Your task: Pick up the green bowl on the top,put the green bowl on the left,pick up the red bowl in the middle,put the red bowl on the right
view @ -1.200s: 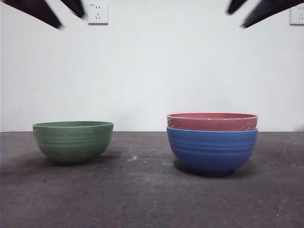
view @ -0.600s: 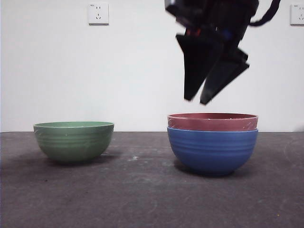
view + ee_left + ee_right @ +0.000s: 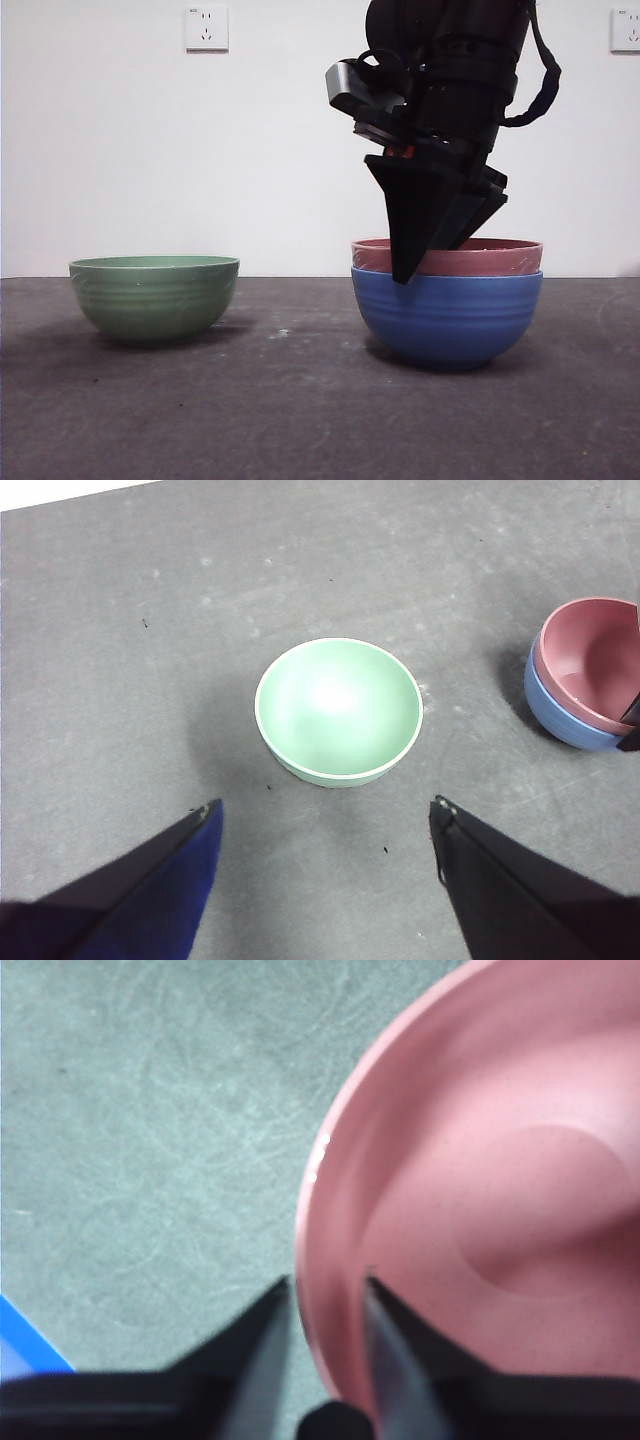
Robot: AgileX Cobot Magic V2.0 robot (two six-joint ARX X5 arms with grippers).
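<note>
Table (image 3: 300, 420): dark grey, matte surface, mottled with pale scuffs and specks; it carries three bowls of equal size.

Right gripper (image 3: 420, 262): two black, tapering, wedge-shaped jaws on a dark arm that enters from above in the front view. The jaws are narrowly parted and straddle the red bowl's rim on its left side, one jaw outside the wall, one inside; whether they press the wall cannot be told.

Left gripper (image 3: 325, 815): black wedge jaws spread wide, raised above the table over the green bowl, holding nothing.

Blue bowl (image 3: 446, 318): round, faint horizontal ribs, upright on the table at right centre.

Red bowl (image 3: 480, 257): round, pinkish-red, smooth matte inside, nested in the blue bowl with only its rim band showing above; mouth upward, axis vertical.

Green bowl (image 3: 154, 297): round, muted green, faintly ribbed wall, paler rim edge; upright on the table at the left, well apart from the stack, mouth upward.
</note>
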